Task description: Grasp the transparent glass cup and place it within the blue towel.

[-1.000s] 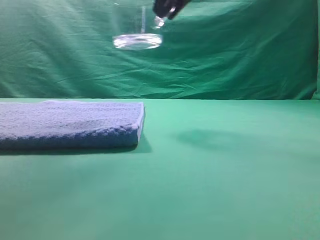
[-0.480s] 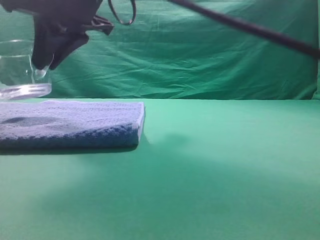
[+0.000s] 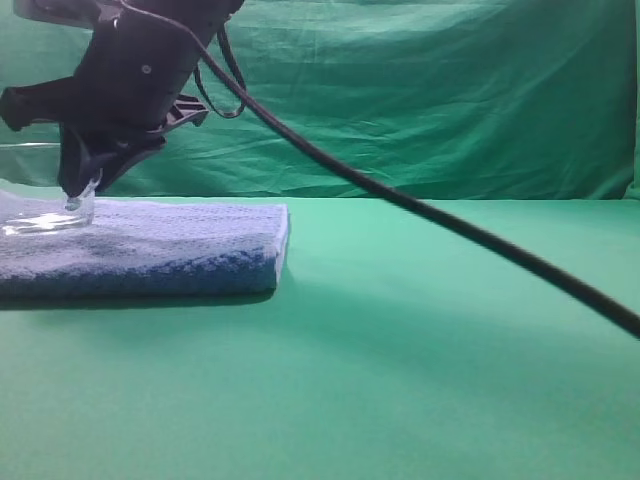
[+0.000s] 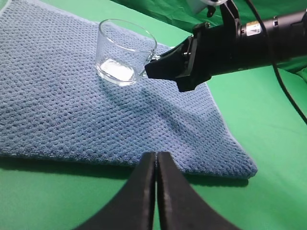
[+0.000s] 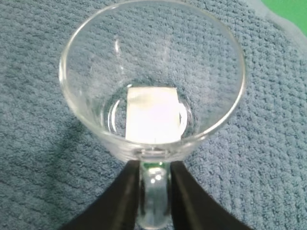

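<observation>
The transparent glass cup (image 4: 125,52) stands upright on the blue towel (image 4: 57,110), near its far side; it also shows at the left edge of the high view (image 3: 45,205) and from above in the right wrist view (image 5: 151,81). My right gripper (image 5: 154,172) is shut on the cup's small glass handle (image 5: 154,199), reaching across to the left of the high view (image 3: 85,190). The towel (image 3: 150,245) lies flat on the green table. My left gripper (image 4: 156,158) is shut and empty, just off the towel's near edge.
The right arm's black cable (image 3: 450,230) runs diagonally across the high view. A green cloth backdrop (image 3: 420,100) hangs behind the green table (image 3: 420,360).
The right gripper has carried the cup from high above the middle leftward and down; the cup now rests on the towel.
</observation>
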{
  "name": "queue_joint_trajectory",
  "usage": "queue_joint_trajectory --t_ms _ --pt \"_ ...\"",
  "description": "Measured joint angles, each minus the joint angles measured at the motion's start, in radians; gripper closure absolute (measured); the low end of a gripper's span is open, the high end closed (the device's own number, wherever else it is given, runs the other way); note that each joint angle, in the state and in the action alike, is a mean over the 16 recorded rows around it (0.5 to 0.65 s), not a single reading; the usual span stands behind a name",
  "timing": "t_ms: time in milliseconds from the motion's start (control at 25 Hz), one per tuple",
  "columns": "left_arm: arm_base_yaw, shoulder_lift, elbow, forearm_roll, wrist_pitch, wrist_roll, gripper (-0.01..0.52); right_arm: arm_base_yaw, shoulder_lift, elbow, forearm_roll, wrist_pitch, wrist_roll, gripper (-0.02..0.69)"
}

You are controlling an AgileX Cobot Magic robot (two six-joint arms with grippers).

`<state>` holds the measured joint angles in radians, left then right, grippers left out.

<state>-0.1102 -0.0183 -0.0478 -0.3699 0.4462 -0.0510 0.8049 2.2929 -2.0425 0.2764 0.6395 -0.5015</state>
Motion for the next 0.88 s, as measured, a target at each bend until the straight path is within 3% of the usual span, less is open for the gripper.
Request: queue_joint_trajectory --t_ms 160,560,880 --pt "0.0 0.0 0.0 0.0 0.0 0.0 0.514 -0.017 -0.093 -0.003 -0.007 0.101 0.041 0.344" --pt "0.0 0.0 0.0 0.0 0.0 0.0 0.514 -0.082 -0.339 0.002 -0.063 0.442 0.224 0.635" --pt "0.0 0.0 0.0 0.0 0.0 0.0 0.514 -0.108 -0.531 0.149 -0.111 0.542 0.308 0.665"
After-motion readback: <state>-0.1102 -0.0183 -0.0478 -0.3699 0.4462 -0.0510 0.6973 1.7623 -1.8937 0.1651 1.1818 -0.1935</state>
